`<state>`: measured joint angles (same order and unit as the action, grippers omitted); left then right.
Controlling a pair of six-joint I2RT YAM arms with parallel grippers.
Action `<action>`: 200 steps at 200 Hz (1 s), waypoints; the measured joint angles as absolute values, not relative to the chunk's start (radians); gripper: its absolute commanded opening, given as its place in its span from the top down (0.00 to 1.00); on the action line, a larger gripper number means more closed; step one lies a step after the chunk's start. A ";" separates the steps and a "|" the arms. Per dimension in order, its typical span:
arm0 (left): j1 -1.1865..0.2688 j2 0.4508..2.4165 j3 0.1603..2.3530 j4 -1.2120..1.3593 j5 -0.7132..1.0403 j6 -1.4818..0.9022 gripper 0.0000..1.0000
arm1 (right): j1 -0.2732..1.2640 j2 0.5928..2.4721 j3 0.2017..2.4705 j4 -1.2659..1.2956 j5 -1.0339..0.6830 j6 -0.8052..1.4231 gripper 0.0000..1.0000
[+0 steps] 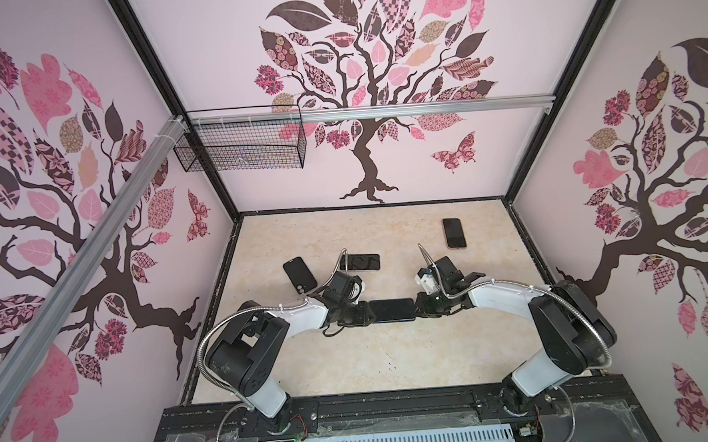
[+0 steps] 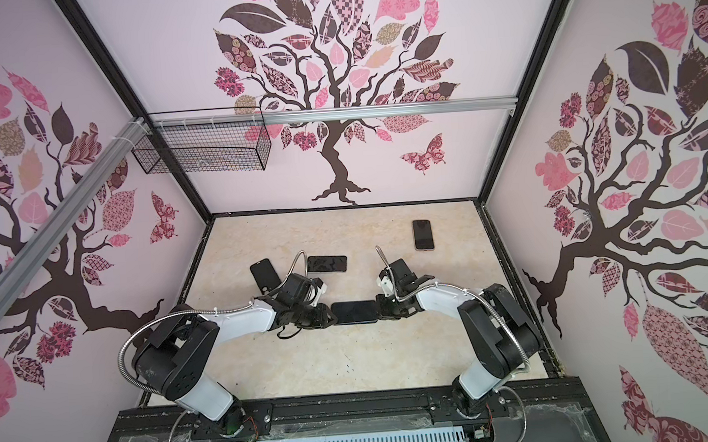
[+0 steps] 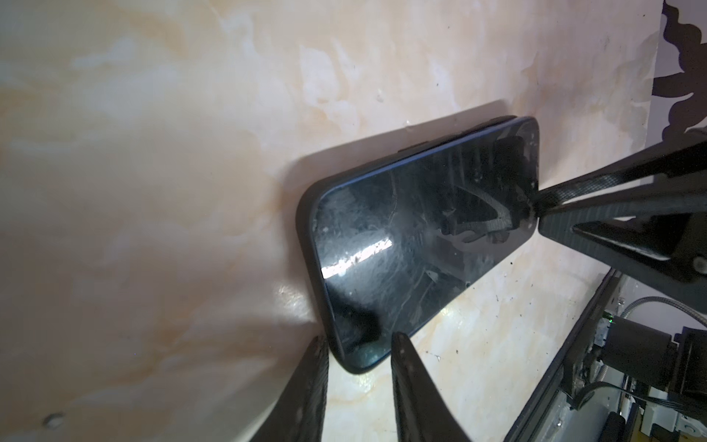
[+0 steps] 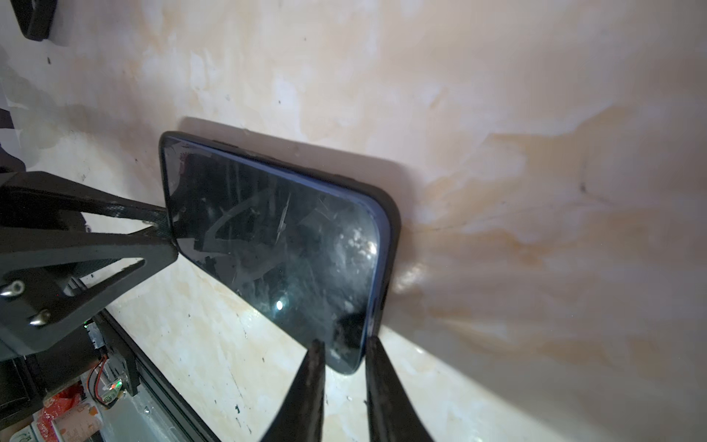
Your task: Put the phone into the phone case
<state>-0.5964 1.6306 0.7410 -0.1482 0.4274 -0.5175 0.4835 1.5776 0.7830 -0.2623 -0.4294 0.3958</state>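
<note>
A dark phone [image 1: 391,310] [image 2: 355,312] sits in a black phone case [image 3: 305,237] [image 4: 395,229] mid-table, held lengthwise between both arms. Along one long side its blue edge shows above the case rim. My left gripper [image 1: 369,312] [image 3: 359,338] is at the phone's left end, its fingers apart, one behind the case and one [image 3: 399,344] over the screen. My right gripper [image 1: 416,308] [image 4: 344,342] is shut on the opposite end, pinching screen and case back. I cannot tell whether the phone rests on the table or hangs just above it.
Behind the left arm lie a black case-like slab [image 1: 300,277] and a dark phone [image 1: 363,262]. Another phone [image 1: 454,233] lies at the back right. A wire basket [image 1: 240,145] hangs on the back wall. Black frame rails [image 1: 395,403] edge the table front.
</note>
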 measured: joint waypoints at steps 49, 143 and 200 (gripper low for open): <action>-0.600 1.595 0.753 -0.232 0.352 -0.496 0.60 | 0.484 1.560 0.783 -0.273 -0.399 0.384 0.79; -0.600 1.649 0.864 -0.286 0.334 -0.482 0.67 | 0.484 1.558 0.776 -0.283 -0.385 0.375 0.81; -0.600 1.694 0.868 -0.295 0.350 -0.482 0.72 | 0.484 1.558 0.773 -0.282 -0.387 0.369 0.82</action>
<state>-0.6003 1.6936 0.8680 -0.2955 0.3496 -0.4824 0.4843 1.5578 0.7734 -0.2821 -0.3870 0.3687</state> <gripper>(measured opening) 0.279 0.181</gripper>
